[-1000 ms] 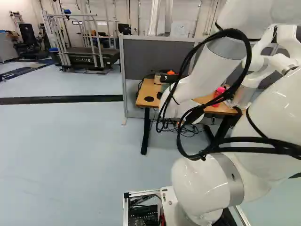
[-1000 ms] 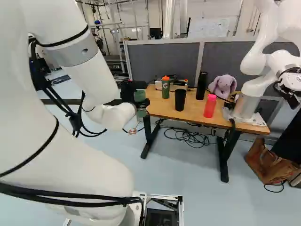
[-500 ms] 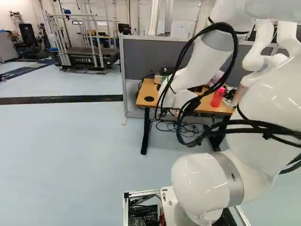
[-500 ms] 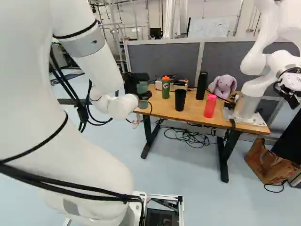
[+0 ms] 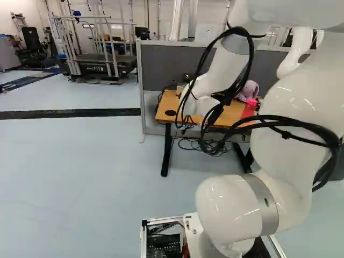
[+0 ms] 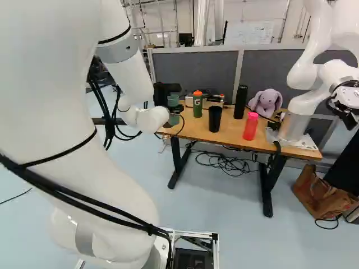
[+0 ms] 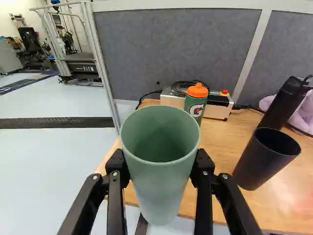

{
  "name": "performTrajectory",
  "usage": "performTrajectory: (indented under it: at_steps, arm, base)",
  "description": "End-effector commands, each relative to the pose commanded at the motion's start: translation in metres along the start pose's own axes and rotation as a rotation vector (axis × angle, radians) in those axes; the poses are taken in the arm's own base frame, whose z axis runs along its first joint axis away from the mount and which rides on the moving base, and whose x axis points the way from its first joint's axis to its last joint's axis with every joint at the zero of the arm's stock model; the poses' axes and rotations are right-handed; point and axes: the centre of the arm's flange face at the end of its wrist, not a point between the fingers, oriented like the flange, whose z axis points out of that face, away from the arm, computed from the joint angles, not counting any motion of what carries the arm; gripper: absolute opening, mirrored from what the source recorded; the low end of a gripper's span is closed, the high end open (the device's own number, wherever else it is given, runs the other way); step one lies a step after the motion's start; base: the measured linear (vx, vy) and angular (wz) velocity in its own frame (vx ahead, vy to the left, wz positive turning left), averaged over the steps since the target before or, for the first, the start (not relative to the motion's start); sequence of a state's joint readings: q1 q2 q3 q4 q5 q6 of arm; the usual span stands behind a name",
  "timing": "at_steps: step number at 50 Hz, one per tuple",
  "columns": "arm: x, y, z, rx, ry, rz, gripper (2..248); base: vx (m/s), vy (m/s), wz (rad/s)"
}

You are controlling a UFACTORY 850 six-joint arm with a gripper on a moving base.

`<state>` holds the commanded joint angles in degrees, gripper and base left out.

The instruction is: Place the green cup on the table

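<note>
While we look through the right base view, our white arm (image 6: 130, 70) reaches to the left end of the wooden bench (image 6: 230, 133), and its gripper (image 6: 174, 108) holds the green cup (image 6: 173, 119) upright or nearly so. To the right of the jaws stand an orange-capped bottle (image 6: 197, 105), then a black cup (image 6: 215, 119), a tall black bottle (image 6: 240, 102) and a pink bottle (image 6: 251, 126); a purple plush toy (image 6: 266, 102) and another robot (image 6: 297, 115) are farther off on that side. In the left base view, our arm hides the jaws, and we see the pink bottle and the plush toy to their right. Turning to the wrist view, we find the jaws closed on the green cup from two sides, its open mouth facing us. Ahead of them is the orange-capped bottle, with a pale box (image 7: 215, 111) behind it, and beside them the black cup. We cannot tell whether the green cup touches the bench.
</note>
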<state>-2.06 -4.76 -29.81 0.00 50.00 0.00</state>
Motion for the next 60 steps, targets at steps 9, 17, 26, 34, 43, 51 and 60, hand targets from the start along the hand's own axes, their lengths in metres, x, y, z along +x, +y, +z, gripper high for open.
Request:
performTrajectory:
  at_steps: [9,17,26,34,43,51,60]
  arm:
    - [-0.004,0.003,0.021,-0.006,-0.016,0.002,126]
    - [-0.007,0.007,0.041,-0.016,-0.021,0.007,126]
    - [-0.01,0.011,0.063,-0.037,-0.005,0.019,126]
    - [-0.013,0.015,0.082,-0.057,0.015,0.031,126]
    - [-0.017,0.019,0.103,-0.075,0.036,0.042,126]
    - [-0.023,0.019,0.122,-0.079,0.037,0.044,126]
    - [-0.03,0.019,0.144,-0.078,0.032,0.044,126]
  base:
    - [0.0,0.0,0.0]
    - [0.0,0.0,0.0]
    - [0.0,0.0,0.0]
    - [0.0,0.0,0.0]
    - [0.0,0.0,0.0]
    - [0.0,0.0,0.0]
    - [0.0,0.0,0.0]
